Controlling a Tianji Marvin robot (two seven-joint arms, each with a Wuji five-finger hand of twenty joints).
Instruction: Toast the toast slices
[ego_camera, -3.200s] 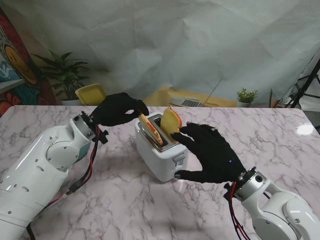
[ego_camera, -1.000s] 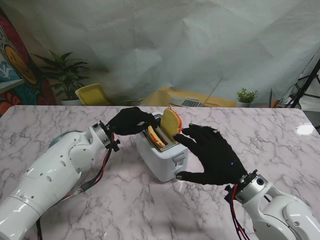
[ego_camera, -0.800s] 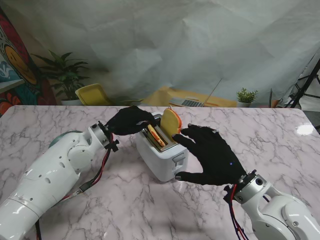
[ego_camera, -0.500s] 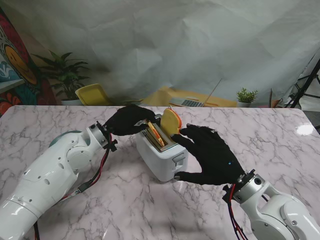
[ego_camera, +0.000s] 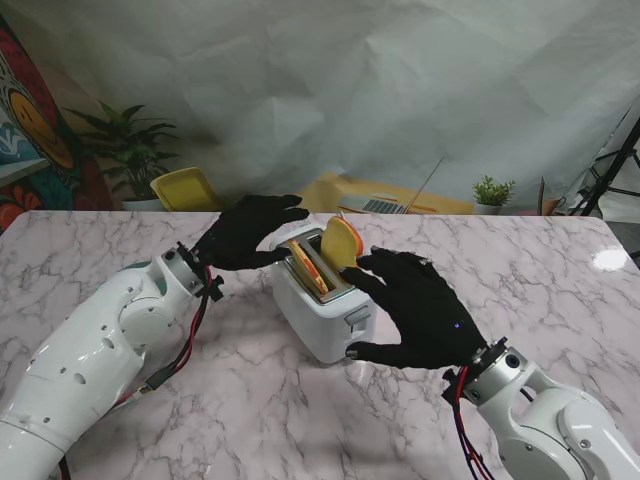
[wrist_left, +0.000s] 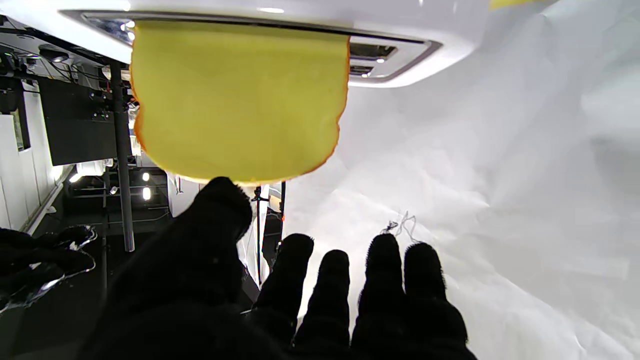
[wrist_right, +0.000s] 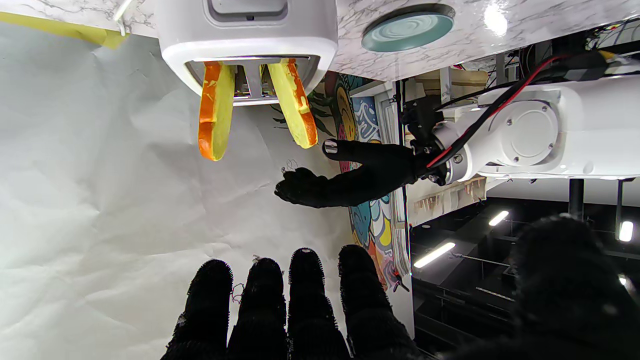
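Note:
A white toaster (ego_camera: 322, 312) stands mid-table with a toast slice in each slot. The left slice (ego_camera: 304, 267) leans low in its slot; the right slice (ego_camera: 343, 244) sticks up higher. My left hand (ego_camera: 242, 232) hovers open just left of the toaster, fingers spread, holding nothing. In the left wrist view its thumb (wrist_left: 220, 210) sits at the edge of the yellow slice (wrist_left: 240, 100). My right hand (ego_camera: 425, 305) is open by the toaster's right side, fingers near the right slice. The right wrist view shows the toaster (wrist_right: 245, 25) and both slices (wrist_right: 215, 110) (wrist_right: 295, 105).
The toaster's lever (ego_camera: 358, 318) is on the end facing me. A teal plate (wrist_right: 407, 30) lies on the marble table (ego_camera: 250, 400) beyond the toaster in the right wrist view. A yellow chair (ego_camera: 182, 187) and potted plants stand behind the far edge.
My left hand has let go of the left slice, which now sits in its slot. The hand opened and drew back to the left. The right hand barely moved.

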